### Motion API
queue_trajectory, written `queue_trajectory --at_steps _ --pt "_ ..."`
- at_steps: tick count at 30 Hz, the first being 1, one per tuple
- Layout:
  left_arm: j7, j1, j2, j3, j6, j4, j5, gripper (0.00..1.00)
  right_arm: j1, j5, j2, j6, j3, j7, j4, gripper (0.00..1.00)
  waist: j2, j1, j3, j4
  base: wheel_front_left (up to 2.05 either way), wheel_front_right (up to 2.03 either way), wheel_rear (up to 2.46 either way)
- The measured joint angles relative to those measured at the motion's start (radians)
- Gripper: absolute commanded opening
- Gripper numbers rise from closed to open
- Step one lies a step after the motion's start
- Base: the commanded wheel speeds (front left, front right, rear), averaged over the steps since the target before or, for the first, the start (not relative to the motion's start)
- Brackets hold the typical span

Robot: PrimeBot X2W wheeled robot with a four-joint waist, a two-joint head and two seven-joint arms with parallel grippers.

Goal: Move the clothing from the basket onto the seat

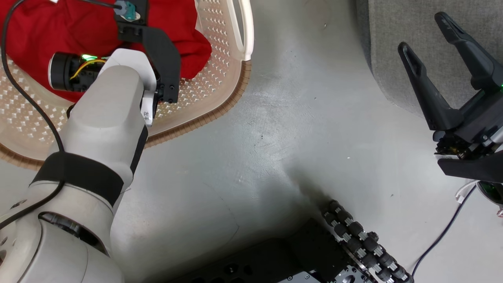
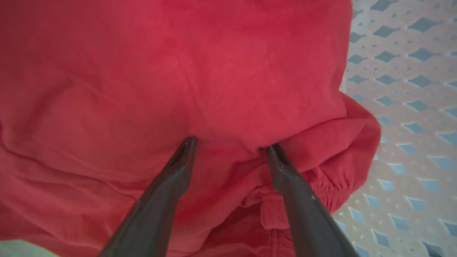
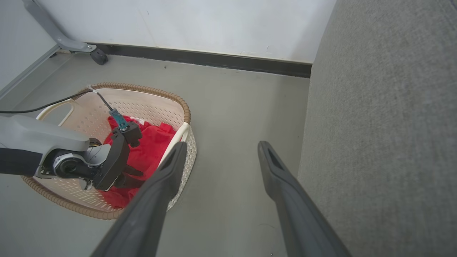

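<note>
- Pale grey and nearest the head camera, the left forearm (image 1: 102, 118) slopes down and forward over the brown rim of the basket (image 1: 220, 98). The wrist is bent so the fingers point into the basket, and I judge the reach is set for a pick from above.
- The left gripper (image 2: 229, 143) has its jaws apart, both tips pressed against the clothing (image 2: 214, 71), with a soft ridge of red fabric lying between them. Nothing is clamped yet, and the gap looks sized to pinch that ridge.
- The clothing lies bunched on the basket's perforated bottom, toward one end, with a gathered hem just beside the right-hand finger in the left wrist view. What shows of it is all in the basket, so the task looks barely begun.
- Farther out, across the bare grey floor (image 1: 294, 137), the right gripper (image 1: 423, 31) hangs in the air with jaws wide apart and empty, fingers angled up toward the seat (image 1: 381, 23).
- Its spot beside the seat's edge, well apart from the basket, suggests it is kept clear of the left arm's work.
</note>
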Motion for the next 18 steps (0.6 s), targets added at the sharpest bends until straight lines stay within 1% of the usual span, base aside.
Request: queue_trajectory --at_steps 8,9,10,11,12,13,14,18 --pt "-0.001 -0.001 0.001 0.010 0.000 0.001 0.029 1.00 -0.003 -0.005 0.000 0.000 -0.002 -0.001 0.000 1.00 0.0000 0.0000 0.011 -0.008 0.00 0.00 0.00" --pt "-0.001 -0.001 0.001 0.012 0.000 0.001 0.034 0.96 -0.003 -0.005 0.001 0.000 -0.002 -0.001 0.000 1.00 -0.0001 0.0000 0.011 -0.009 0.00 0.00 0.00" --pt "-0.001 -0.001 0.001 0.013 0.000 0.001 0.035 0.80 -0.004 -0.005 0.001 0.000 -0.002 -0.001 0.000 1.00 -0.0001 0.0000 0.012 -0.010 0.00 0.00 0.00" --pt "-0.002 -0.001 0.001 0.014 0.000 0.001 0.036 0.67 -0.004 -0.005 0.001 0.000 -0.003 -0.001 0.000 1.00 -0.0001 0.0000 0.013 -0.011 0.00 0.00 0.00" --pt "-0.002 -0.001 0.001 0.014 0.000 0.001 0.041 0.48 -0.004 -0.005 0.002 0.000 -0.003 -0.001 0.000 1.00 0.0000 0.0000 0.014 -0.011 0.00 0.00 0.00" --pt "-0.003 -0.001 0.001 0.014 0.000 0.001 0.046 0.36 -0.005 -0.005 0.002 0.000 -0.003 -0.001 0.000 1.00 -0.0001 0.0000 0.014 -0.012 0.00 0.00 0.00" --pt "-0.010 -0.001 0.001 0.014 0.000 0.001 0.048 0.00 -0.005 -0.005 0.002 0.000 -0.003 -0.001 0.000 1.00 0.0000 0.0000 0.015 -0.013 0.00 0.00 0.00" --pt "-0.023 0.000 0.001 0.024 0.000 0.002 0.055 0.00 -0.011 -0.005 0.010 0.000 -0.003 -0.001 0.008 1.00 0.0000 0.0000 0.014 -0.015 0.00 0.00 0.00"
